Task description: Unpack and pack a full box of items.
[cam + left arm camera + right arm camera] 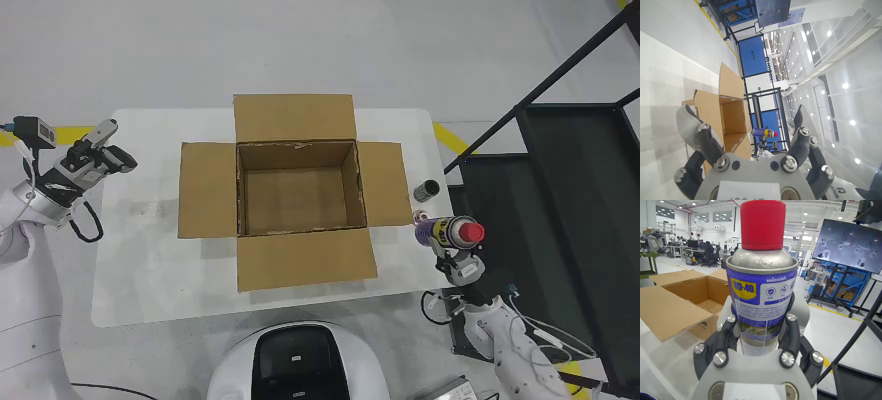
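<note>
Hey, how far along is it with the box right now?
Done: the cardboard box is open and looks empty. In hand: the right gripper holds a spray can beside the box; the left gripper is open. Left: the can and a small dark cylinder on the table likely need packing.

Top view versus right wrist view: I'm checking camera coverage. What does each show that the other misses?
Top view adds the open left gripper at the table's left edge and a small dark cylinder beside the cardboard box's right flap. Right wrist view adds the right gripper's fingers clamped on the spray can's lower body. Shared: the red-capped spray can and the open cardboard box.
</note>
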Controlling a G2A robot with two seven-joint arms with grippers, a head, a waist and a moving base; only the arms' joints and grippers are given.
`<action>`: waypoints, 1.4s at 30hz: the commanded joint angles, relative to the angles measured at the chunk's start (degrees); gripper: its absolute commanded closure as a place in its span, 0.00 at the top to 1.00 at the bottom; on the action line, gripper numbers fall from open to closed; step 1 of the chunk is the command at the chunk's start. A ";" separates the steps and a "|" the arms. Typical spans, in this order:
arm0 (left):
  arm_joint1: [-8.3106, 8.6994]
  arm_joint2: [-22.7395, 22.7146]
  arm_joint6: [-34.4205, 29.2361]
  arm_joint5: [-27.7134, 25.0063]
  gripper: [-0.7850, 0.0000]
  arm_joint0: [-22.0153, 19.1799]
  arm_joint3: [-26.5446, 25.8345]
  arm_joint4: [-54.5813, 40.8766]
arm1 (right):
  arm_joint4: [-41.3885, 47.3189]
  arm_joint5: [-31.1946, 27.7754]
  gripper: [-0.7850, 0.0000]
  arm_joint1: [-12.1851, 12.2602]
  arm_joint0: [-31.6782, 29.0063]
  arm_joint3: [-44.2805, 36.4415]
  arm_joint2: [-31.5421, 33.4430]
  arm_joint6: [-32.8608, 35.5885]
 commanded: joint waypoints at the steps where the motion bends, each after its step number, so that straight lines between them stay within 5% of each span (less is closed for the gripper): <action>1: 0.00 0.00 0.00 0.00 1.00 0.00 0.00 0.00 | -0.68 -0.52 0.00 0.22 -1.26 -6.45 1.55 5.12; 10: 0.00 0.00 0.00 0.00 1.00 0.00 0.00 0.00 | -0.66 -5.76 0.00 -0.08 5.48 -13.07 -2.26 19.81; 34: 0.00 0.00 0.00 0.00 1.00 0.00 0.00 0.00 | -0.75 -5.77 0.00 -0.08 5.55 -13.17 -2.33 20.13; 42: 0.00 0.00 0.00 0.00 1.00 0.00 0.00 0.00 | -13.27 -19.77 0.00 0.76 17.86 -21.28 -6.07 44.72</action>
